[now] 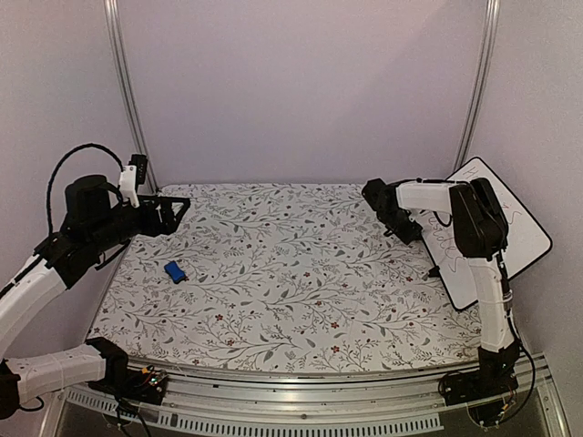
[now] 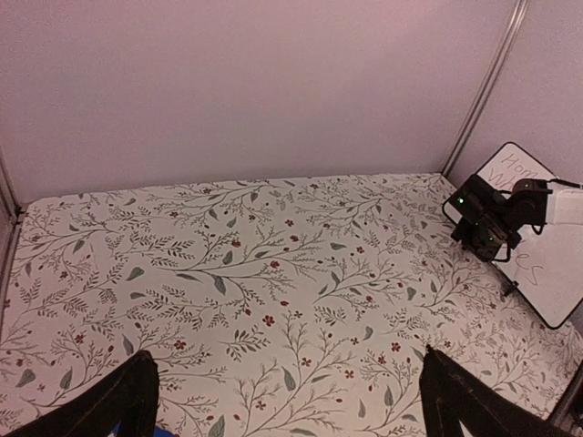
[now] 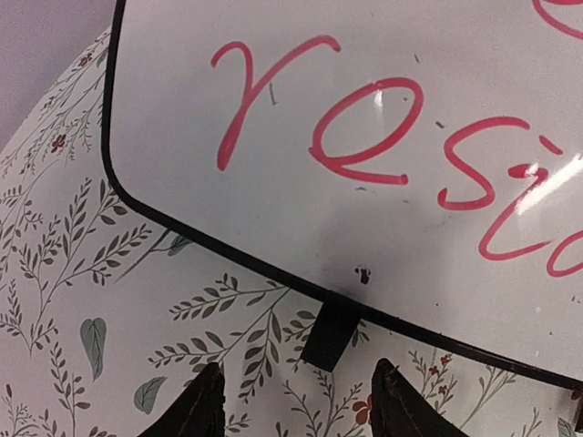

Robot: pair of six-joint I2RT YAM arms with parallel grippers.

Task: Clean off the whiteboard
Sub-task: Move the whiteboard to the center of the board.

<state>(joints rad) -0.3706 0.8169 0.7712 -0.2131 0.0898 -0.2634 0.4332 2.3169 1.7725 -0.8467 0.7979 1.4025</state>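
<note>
Table (image 1: 273, 273) open mid-span; whiteboard (image 1: 524, 232) at right edge; left gripper (image 2: 290, 401), right gripper (image 3: 293, 401) released.

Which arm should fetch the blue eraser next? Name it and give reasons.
Left. The blue eraser lies on the table's left side, close to the open left gripper. The right gripper sits far across the table, pointed at the whiteboard's lower edge with nothing in its jaws.
</note>
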